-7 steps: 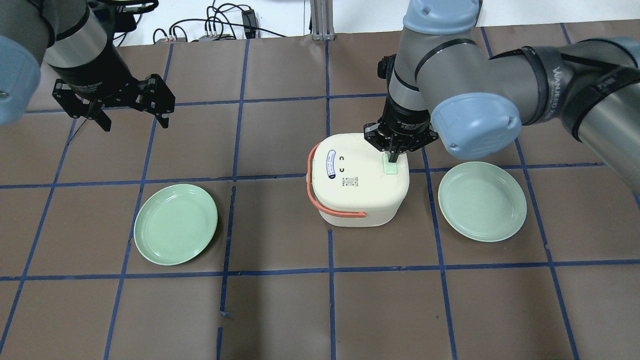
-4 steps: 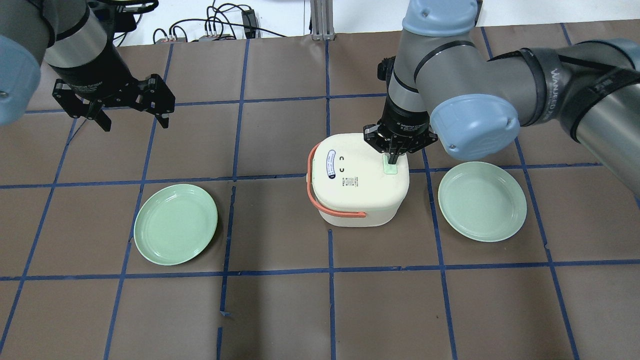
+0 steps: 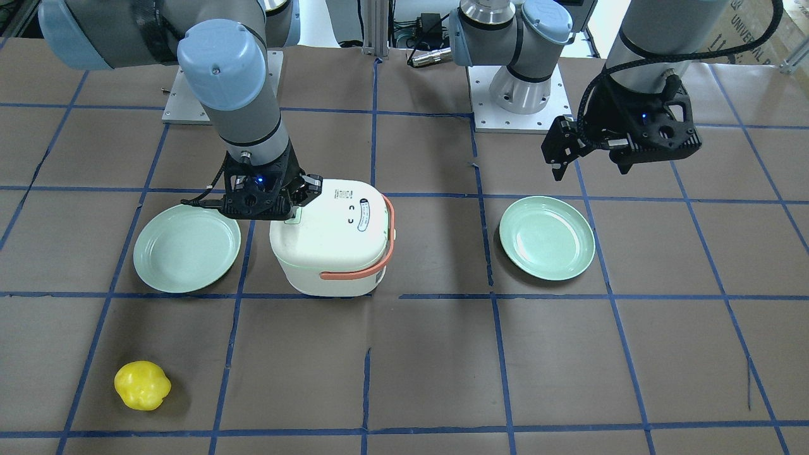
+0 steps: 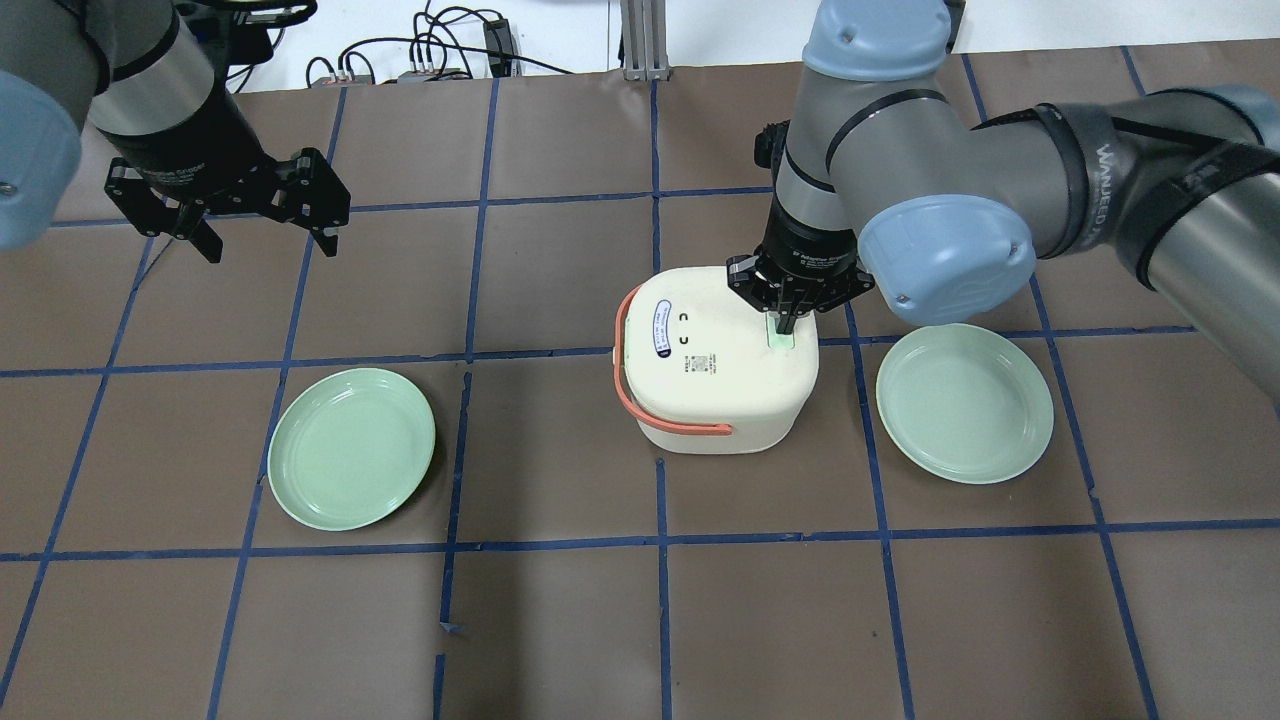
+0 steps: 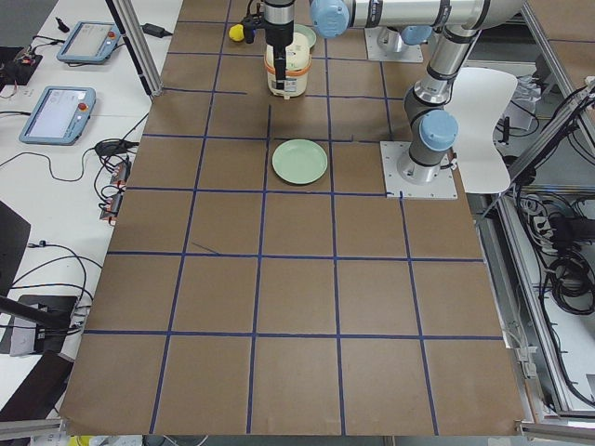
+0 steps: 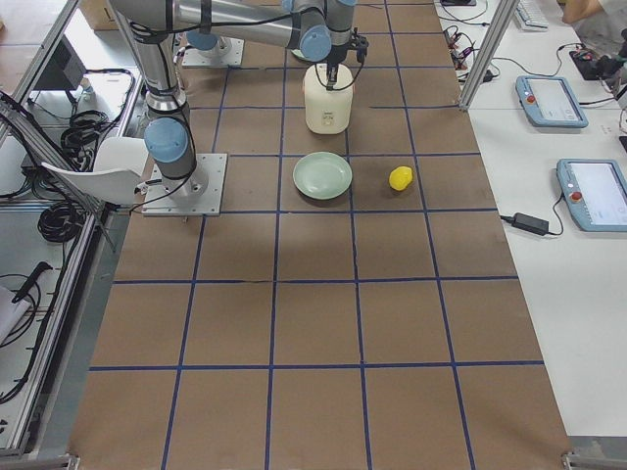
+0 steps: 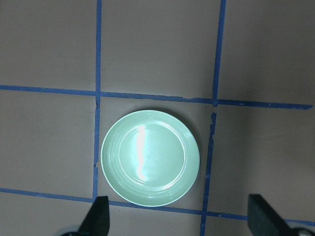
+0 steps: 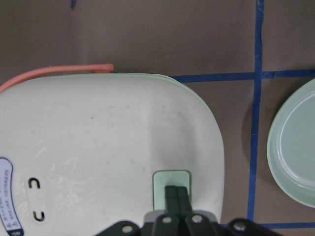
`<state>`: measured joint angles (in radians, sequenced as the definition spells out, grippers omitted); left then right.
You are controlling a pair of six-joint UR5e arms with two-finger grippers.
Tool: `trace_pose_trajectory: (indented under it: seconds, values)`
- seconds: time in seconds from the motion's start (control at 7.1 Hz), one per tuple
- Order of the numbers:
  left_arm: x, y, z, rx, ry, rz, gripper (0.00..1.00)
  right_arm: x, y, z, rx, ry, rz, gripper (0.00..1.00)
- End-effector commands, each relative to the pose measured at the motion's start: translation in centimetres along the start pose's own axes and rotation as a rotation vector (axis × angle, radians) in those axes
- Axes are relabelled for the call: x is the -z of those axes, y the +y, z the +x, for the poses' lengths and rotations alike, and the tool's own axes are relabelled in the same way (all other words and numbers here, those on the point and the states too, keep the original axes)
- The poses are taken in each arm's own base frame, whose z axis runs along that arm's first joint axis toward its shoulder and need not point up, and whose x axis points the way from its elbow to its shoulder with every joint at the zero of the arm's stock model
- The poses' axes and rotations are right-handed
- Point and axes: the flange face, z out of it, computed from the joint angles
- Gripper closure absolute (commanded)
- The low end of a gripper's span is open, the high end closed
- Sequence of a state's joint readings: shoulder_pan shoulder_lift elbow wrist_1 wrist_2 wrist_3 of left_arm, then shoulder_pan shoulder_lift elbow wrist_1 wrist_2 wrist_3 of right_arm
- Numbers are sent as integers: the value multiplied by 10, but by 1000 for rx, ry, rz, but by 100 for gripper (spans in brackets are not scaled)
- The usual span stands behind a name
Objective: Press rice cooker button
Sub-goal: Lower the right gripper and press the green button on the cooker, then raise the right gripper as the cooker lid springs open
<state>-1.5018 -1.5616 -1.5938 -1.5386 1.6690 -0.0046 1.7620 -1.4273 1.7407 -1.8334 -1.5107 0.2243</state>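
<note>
Overhead exterior: button (image 4: 780,341) lies lengthwise near-far.

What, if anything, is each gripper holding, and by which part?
Nothing is held. The right gripper, jaws shut, rests its tip on the green button of the rice cooker; the left gripper hangs open.

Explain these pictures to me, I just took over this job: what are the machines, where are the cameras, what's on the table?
Two robot arms work at a brown table taped into squares. One camera looks down from behind the robot, one faces it, two watch from the table's ends, and one rides each wrist. A white rice cooker stands mid-table, with a green left plate and right plate beside it, and a yellow object nearer the operators. The right gripper, fingers shut together, has its tips on the cooker's pale green button. The left gripper hangs open, holding nothing.
</note>
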Motion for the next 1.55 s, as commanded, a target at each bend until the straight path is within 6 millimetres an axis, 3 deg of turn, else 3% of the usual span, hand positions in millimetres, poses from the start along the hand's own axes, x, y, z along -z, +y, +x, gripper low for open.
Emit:
trace_pose_trajectory:
  seconds: [0.0,0.42,0.56,0.85,0.99,1.27,1.41]
  values:
    - [0,0,0,0,0,0,0,-8,2,0,-7,-5,1,96]
    - [0,0,0,0,0,0,0,3,0,-2,-32,-21,34,93]
    - [0,0,0,0,0,0,0,13,-1,-3,-32,-30,46,87]
    - [0,0,0,0,0,0,0,70,9,1,-22,-33,72,75]
    - [0,0,0,0,0,0,0,95,7,9,51,-18,46,51]
    - [0,0,0,0,0,0,0,147,23,23,89,6,10,7]
    - [0,0,0,0,0,0,0,163,26,48,74,63,47,6]
